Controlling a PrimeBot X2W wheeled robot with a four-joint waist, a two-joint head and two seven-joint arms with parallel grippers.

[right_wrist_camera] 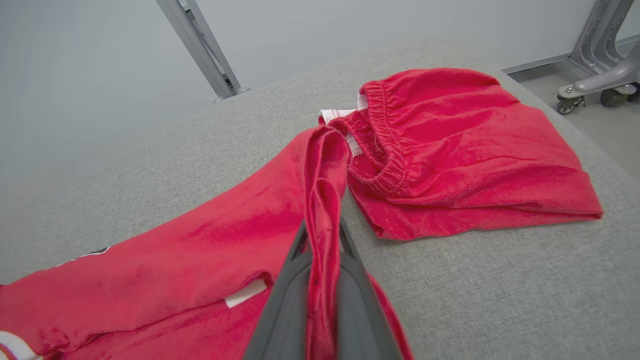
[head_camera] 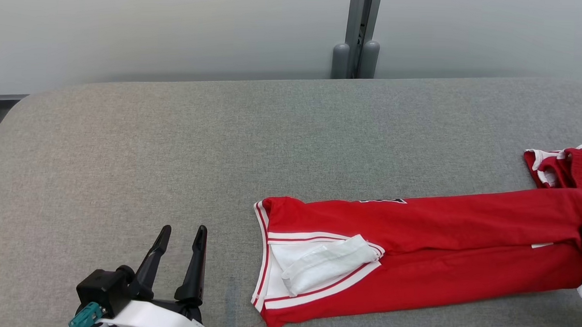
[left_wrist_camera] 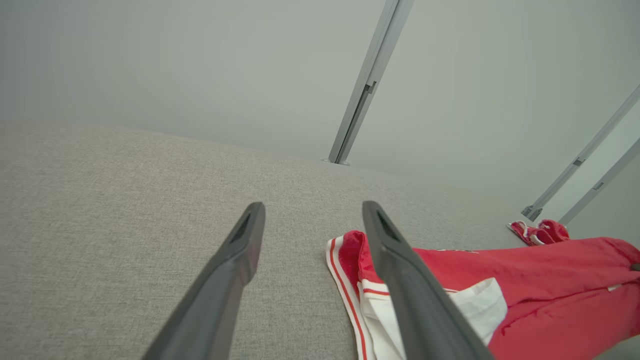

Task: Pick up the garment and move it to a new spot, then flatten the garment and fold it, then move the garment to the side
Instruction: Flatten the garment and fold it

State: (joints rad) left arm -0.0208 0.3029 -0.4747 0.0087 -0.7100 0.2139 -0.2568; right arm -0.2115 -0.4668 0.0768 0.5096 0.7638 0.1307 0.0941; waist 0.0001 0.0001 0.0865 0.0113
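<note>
1. Broadly, the grey padded counter (head_camera: 175,145) spans the head view.
2. The red garment (head_camera: 439,226) lies stretched across the counter's right half, its white-trimmed hem toward the middle.
3. The right end effector (right_wrist_camera: 322,240) is pressed together, pinching a raised fold of the garment at its right end.
4. The left end effector (head_camera: 183,230) is spread, left of the hem and apart from it.

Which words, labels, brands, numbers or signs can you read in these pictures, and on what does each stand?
No text here can be read.
Black print on the red fleecy garment with white-striped trim: only a thin sliver shows at a fold, so it is unreadable.
Small white tag on the same garment: too small to tell whether anything is written on it.
</note>
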